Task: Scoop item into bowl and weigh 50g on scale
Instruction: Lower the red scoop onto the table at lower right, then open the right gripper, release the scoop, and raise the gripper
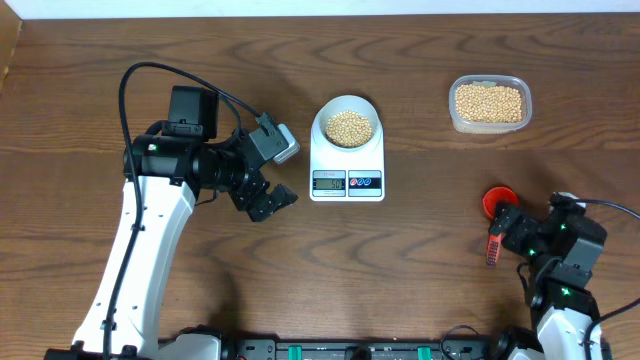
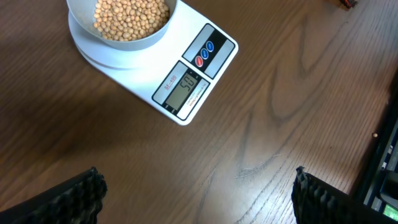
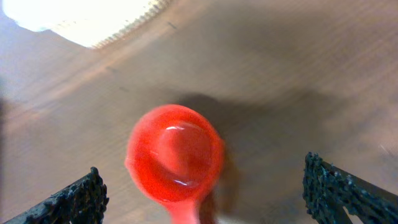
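The item is seen as many small, round, tan-yellow beans, heaped smoothly inside the bowl. The bowl is small, round and pale blue-white, and it is set on the far part of the scale, at the middle of the table. The scale is flat, white and rectangular; on its near edge a small display is lit with digits that seem to read 50, and a red and two blue buttons are placed beside it. More beans are held in a clear tub, far and to the right of the scale.

The left gripper is held just left of the scale, its fingers spread wide with nothing between them. The right gripper is likewise spread wide at the near right, above an empty glossy red scoop that is left lying on the wood, ungripped.
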### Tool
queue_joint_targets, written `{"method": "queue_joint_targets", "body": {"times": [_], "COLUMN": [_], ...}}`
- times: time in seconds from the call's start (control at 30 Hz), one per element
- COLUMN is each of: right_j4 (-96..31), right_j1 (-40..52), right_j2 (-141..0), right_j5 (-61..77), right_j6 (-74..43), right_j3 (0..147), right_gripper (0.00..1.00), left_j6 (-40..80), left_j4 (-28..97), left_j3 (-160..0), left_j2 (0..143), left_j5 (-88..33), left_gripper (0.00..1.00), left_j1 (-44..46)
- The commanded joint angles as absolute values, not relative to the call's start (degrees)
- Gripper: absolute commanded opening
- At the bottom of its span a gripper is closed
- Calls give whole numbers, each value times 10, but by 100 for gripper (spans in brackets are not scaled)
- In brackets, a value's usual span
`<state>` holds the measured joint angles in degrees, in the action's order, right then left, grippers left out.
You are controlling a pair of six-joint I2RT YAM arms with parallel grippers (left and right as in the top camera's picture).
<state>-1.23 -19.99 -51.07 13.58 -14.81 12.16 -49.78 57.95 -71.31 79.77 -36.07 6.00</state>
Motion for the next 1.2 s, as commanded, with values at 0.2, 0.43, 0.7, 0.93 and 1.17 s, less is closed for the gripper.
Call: {"method": "queue_joint_targets", "body": {"times": [0.2,0.43,0.7,0.93,1.17], "right_j4": [72,125,95,32,5], "right_j1": [-194,-194,-194,-194,-194], "right_j2": [-444,-437,-438,-438,-438], "right_j5": [314,330,333,340,292], "right_j6": [-240,-338,-364,-364,-362], "right_j3": [138,138,138,138,138], "right_gripper": [99,99,99,99,99], "left_j6": [-505,-505,-505,-505,-505], "left_j4": [580,580,580,580,580], "left_j3": [-722,-722,-722,-722,-722], "left_j2": [790,790,790,790,790], "left_j5": [-364,-364,-364,-364,-364], "left_gripper": [98,98,98,98,98], "left_j1": [57,57,57,57,57]}}
